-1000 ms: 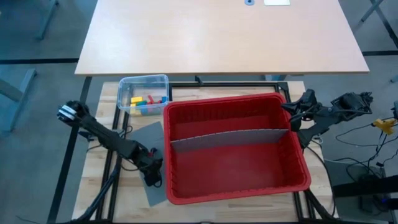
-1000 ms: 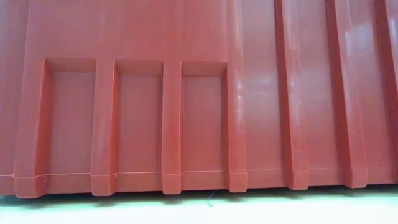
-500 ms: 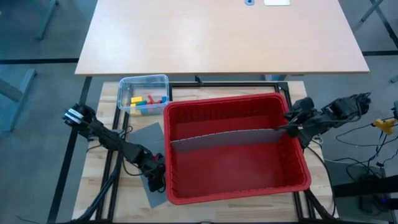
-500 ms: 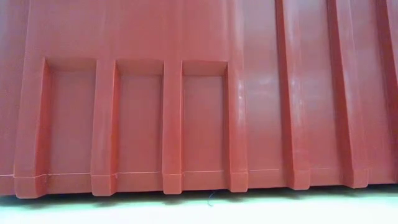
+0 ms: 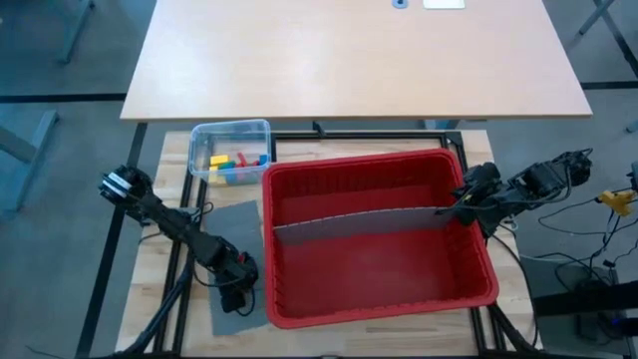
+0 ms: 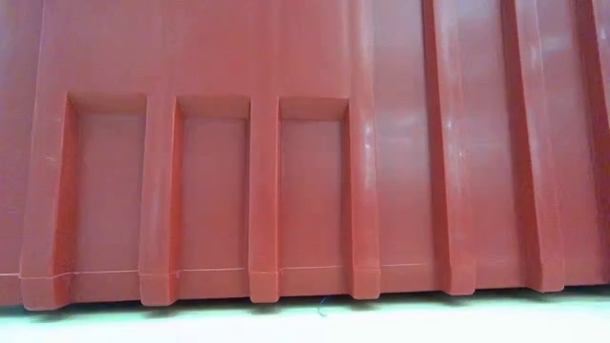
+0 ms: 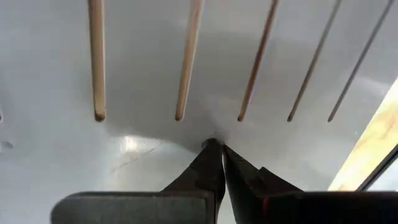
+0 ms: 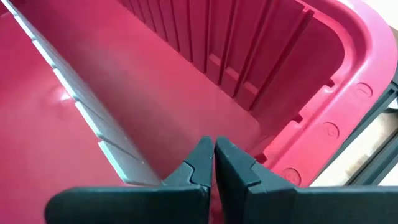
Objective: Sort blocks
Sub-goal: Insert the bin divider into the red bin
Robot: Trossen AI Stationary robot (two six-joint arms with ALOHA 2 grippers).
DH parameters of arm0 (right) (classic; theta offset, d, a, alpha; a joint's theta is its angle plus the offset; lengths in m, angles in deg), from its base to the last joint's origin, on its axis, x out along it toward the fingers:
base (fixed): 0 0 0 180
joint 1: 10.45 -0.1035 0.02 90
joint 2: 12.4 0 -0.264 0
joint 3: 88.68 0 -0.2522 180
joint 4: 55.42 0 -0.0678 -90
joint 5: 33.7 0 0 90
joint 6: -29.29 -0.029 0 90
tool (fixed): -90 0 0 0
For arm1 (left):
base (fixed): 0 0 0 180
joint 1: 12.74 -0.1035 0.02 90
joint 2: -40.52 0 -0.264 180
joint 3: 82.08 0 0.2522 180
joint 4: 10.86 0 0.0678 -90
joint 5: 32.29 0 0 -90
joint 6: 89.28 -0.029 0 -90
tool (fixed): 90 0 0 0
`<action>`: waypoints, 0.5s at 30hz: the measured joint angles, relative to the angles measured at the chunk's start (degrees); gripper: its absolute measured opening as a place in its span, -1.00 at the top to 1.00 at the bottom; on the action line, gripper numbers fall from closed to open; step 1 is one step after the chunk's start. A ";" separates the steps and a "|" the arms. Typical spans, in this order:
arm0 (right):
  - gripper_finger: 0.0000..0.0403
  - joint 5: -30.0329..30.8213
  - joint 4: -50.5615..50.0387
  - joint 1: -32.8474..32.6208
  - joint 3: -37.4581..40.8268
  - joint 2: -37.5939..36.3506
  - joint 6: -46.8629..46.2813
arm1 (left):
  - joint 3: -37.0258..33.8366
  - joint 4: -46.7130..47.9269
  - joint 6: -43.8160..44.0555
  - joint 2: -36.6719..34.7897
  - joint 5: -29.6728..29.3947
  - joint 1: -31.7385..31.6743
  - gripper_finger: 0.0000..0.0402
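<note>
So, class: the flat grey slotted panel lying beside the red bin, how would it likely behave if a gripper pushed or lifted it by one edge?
The grey slotted panel looks thin and lies flat, so it would probably slide rather than tip. Its long slots suggest it may flex if lifted by one edge. Its smooth sheen hints at slipperiness. The shut left gripper is touching it with its tips.

Left gripper (image 5: 237, 291) sits low in the lower left of the high view, fingers closed — right gripper (image 5: 461, 202) at mid-right, likewise closed.
</note>
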 joint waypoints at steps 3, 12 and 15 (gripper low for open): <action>1.00 -0.09 -0.07 0.02 0.00 0.00 0.00 | 0.00 4.19 1.19 -0.02 0.63 0.15 1.00; 1.00 0.68 -0.46 0.02 -0.36 0.00 0.42 | 0.20 6.87 1.87 -4.38 -4.88 0.15 1.00; 1.00 3.07 -1.20 0.02 -2.05 0.00 0.42 | 0.28 7.91 4.91 -8.05 -6.80 0.15 1.00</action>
